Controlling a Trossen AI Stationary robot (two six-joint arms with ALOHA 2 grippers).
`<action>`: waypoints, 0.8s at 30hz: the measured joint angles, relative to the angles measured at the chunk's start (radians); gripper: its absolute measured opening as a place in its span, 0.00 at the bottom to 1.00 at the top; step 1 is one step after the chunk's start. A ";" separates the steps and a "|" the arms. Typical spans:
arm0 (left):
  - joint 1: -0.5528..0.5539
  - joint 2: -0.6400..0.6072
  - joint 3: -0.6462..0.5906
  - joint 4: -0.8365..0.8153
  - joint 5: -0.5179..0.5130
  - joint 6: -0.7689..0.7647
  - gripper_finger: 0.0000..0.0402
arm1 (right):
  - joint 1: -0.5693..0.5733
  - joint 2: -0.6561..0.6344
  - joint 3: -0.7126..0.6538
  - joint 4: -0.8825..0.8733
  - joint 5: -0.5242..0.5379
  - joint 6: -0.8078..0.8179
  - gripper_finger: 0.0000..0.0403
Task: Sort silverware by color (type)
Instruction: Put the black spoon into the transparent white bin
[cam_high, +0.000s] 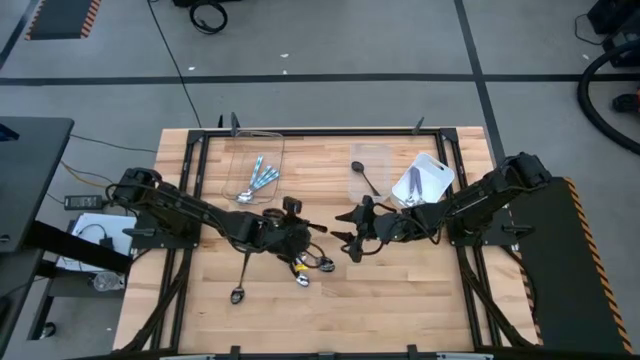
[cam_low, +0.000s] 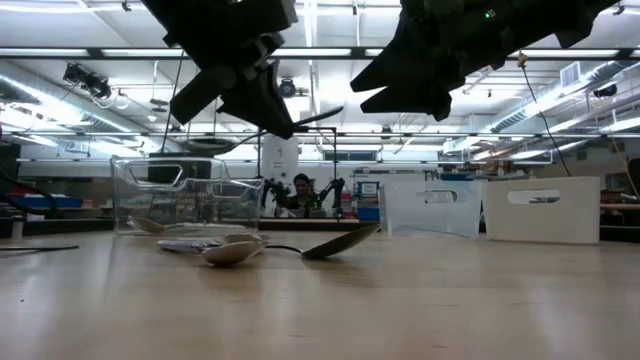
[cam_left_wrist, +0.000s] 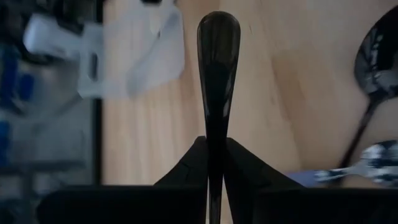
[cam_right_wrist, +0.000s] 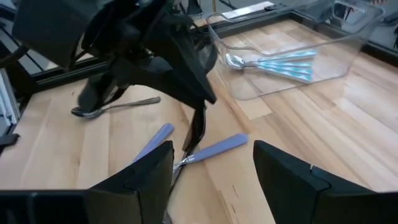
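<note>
My left gripper (cam_high: 297, 237) hangs above the middle of the table, shut on a dark spoon (cam_left_wrist: 217, 68) whose rounded end sticks out past the fingertips. My right gripper (cam_high: 355, 240) hovers just to its right, open and holding nothing (cam_right_wrist: 211, 168). Below them two blue-handled spoons (cam_right_wrist: 217, 148) (cam_right_wrist: 152, 140) and a dark spoon (cam_right_wrist: 115, 107) lie flat on the wood. Blue-handled spoons (cam_high: 258, 180) lie in a clear container (cam_high: 275, 150) at the far left. Another clear container (cam_high: 352, 188) holds one dark spoon (cam_high: 365, 176). My left gripper pinches the dark spoon's narrow stem (cam_left_wrist: 214, 134) between its two fingers, edge-on. The spoon runs along the fingers and its rounded end (cam_left_wrist: 218, 34) points forward beyond them. It is lifted clear of the table, as the low view shows (cam_low: 318, 116).
A white container (cam_high: 428, 178) stands at the far right beside the clear ones. One more dark spoon (cam_high: 238, 290) lies toward the near left. A dark frame (cam_high: 300, 131) rims the wooden table. Bare wood lies at the near right.
</note>
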 joint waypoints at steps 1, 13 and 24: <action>0.003 0.000 0.000 0.012 -0.003 0.048 0.09 | 0.000 0.000 0.000 -0.002 -0.001 0.011 0.57; 0.020 0.000 0.000 0.104 0.026 0.689 0.09 | -0.018 -0.035 0.000 -0.051 0.005 0.089 0.53; 0.035 0.001 0.000 0.207 0.183 1.389 0.10 | -0.121 -0.086 -0.001 -0.103 -0.030 0.208 0.52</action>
